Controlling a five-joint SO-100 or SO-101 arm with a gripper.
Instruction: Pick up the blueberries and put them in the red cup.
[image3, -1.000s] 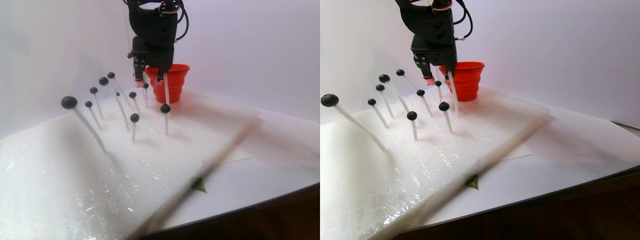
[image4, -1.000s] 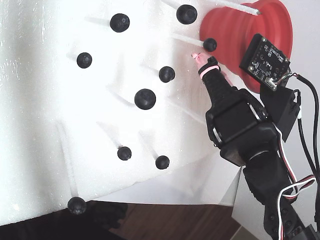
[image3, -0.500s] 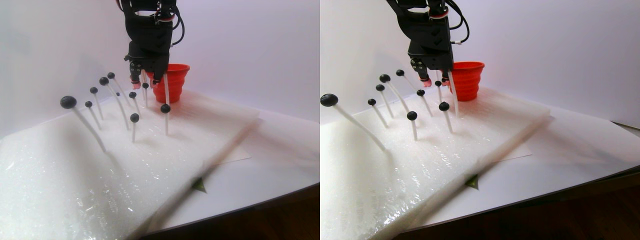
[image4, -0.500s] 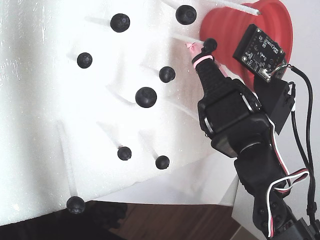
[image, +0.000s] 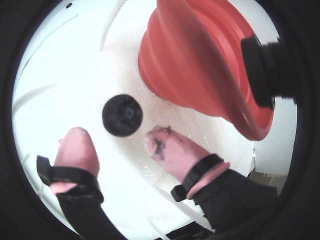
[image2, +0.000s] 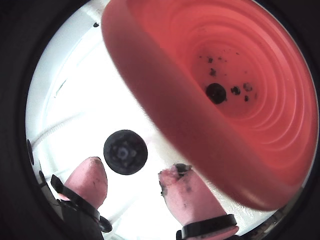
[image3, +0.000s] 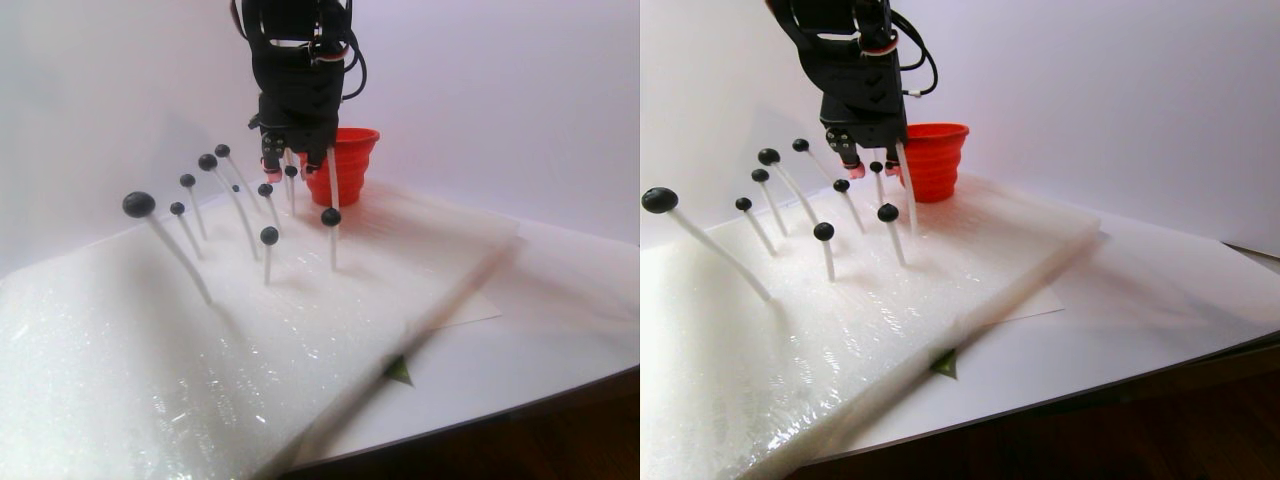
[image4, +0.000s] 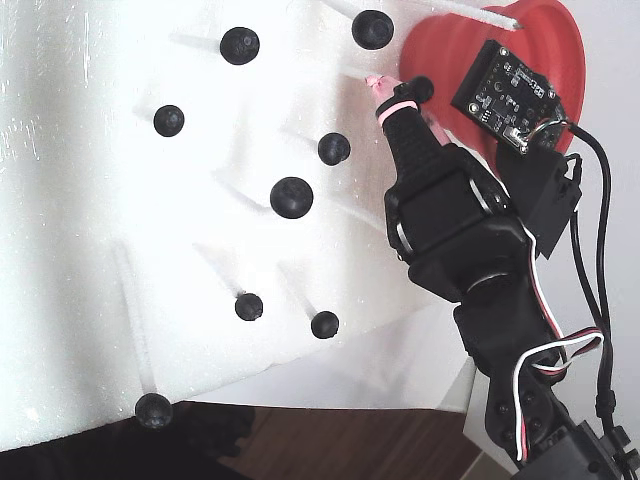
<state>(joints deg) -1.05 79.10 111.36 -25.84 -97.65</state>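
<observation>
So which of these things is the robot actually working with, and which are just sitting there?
Part of the job:
- the blueberry between the open gripper fingers
- the other blueberries on sticks, e.g.
- the red cup, one berry already inside

Just there:
- the white foam sheet holding the sticks
- the small green triangle at its edge

No legible text — no labels, no numbers

Matte blue-black blueberries (image4: 291, 196) sit atop white sticks beside the upright, ribbed red cup (image3: 345, 160).
</observation>
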